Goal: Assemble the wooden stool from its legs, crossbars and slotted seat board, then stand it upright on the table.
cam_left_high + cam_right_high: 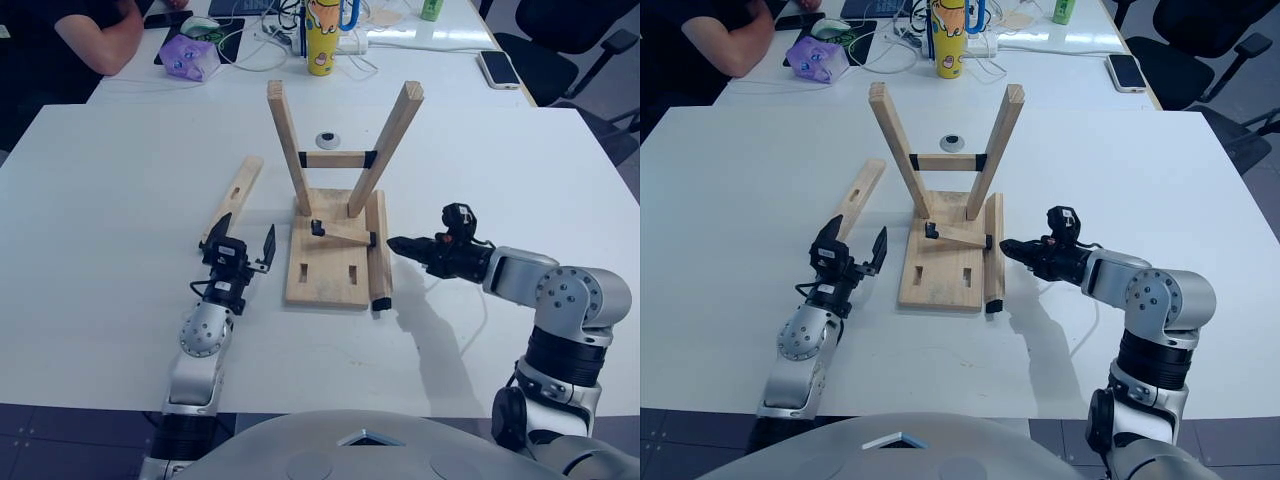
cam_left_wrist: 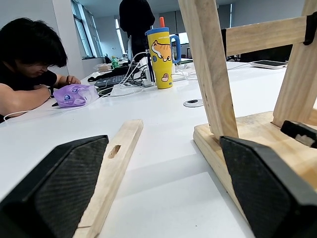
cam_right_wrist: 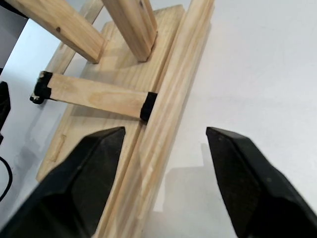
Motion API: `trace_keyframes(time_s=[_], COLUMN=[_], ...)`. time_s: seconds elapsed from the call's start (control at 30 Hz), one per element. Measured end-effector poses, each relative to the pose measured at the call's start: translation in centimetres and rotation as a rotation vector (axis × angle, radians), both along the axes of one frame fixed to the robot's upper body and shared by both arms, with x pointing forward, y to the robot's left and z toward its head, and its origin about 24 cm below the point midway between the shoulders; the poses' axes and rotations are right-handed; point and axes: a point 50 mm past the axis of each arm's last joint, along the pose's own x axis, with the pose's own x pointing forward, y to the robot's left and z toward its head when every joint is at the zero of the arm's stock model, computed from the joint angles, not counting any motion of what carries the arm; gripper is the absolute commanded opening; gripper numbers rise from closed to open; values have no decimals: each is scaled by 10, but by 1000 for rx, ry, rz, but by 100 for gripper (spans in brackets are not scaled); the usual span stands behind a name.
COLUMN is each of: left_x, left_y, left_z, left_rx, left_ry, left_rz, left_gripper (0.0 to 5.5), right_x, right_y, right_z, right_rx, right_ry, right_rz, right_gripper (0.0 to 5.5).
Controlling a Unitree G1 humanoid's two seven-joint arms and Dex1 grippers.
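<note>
- The white surface [image 1: 120, 200] carries the stool parts.
- The slotted seat board [image 1: 325, 275] lies flat near its middle.
- A loose leg [image 1: 232, 198] lies left of the board, apart from it.
- A second leg [image 1: 378, 250] lies along the board's right edge.
- A small round disc [image 1: 328, 139] sits behind the board.

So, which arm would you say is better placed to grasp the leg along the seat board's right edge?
Right, probably: the right gripper is open beside that leg, while the left gripper sits across the seat board by the loose leg.

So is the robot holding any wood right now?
Nothing is held. The left end effector and the right end effector are both open.
</note>
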Motion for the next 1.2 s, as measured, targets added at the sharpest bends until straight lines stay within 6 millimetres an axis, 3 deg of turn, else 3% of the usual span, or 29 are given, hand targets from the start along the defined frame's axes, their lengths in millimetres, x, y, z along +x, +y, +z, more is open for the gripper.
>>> trace_keyframes(time_s=[0.2,0.33,0.87,1.0,1.07,1.2], left_x=[-1,0,6,7,7,5], left_y=[-2,-1,12,12,12,14], left_z=[1,2,1,0,0,-3], left_rx=[-23,-79,-1,4,2,-2], left_ry=[-5,11,43,48,50,62], left_rz=[-32,-43,-7,-8,-5,11], left_gripper=[537,537,540,540,540,540], right_x=[1,0,-5,4,6,5], right_y=[9,12,24,13,-5,-33], right_z=[-2,-6,-17,-16,-18,-18], right_rx=[18,-11,-86,-139,-210,-315], right_ry=[29,54,96,56,60,5], right_rz=[13,29,101,30,-28,-70], right_gripper=[405,405,175,136,105,103])
